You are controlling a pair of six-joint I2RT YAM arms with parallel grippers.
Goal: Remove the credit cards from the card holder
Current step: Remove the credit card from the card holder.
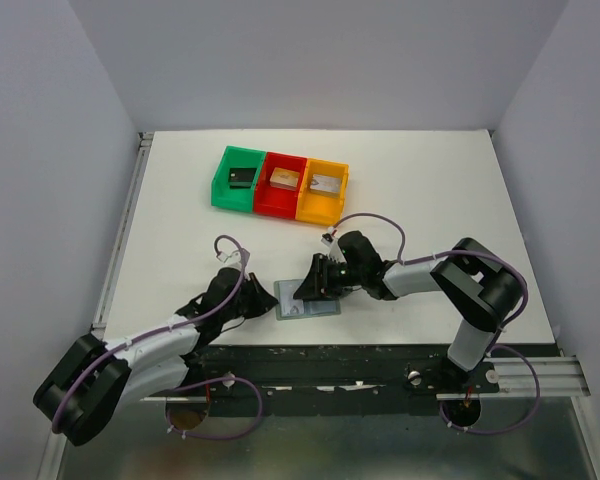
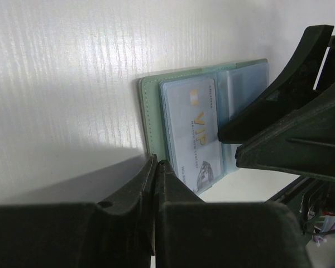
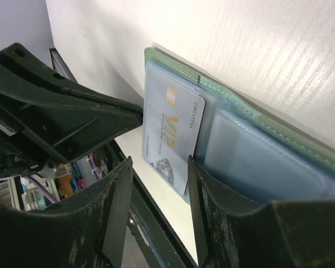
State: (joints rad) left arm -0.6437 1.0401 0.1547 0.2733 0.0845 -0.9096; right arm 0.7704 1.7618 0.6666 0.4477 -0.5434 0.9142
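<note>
The card holder point(image 1: 305, 308) lies open at bottom centre of the table point(image 1: 180, 200). A silver card point(image 3: 173, 125) at its left pocket points its long axis down at my right hand point(image 3: 159, 162), the nearer, spread around the card's end. My left hand point(image 2: 156, 163), pressed together, is just beside the holder's edge. Three bins point(image 1: 277, 211) each hold a block point(image 1: 325, 183).

"VIP" — on silvery card point(image 2: 191, 131)

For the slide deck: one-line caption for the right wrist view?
Right gripper, jaws open, poised over the end of a silver VIP card in the open green card holder.
</note>
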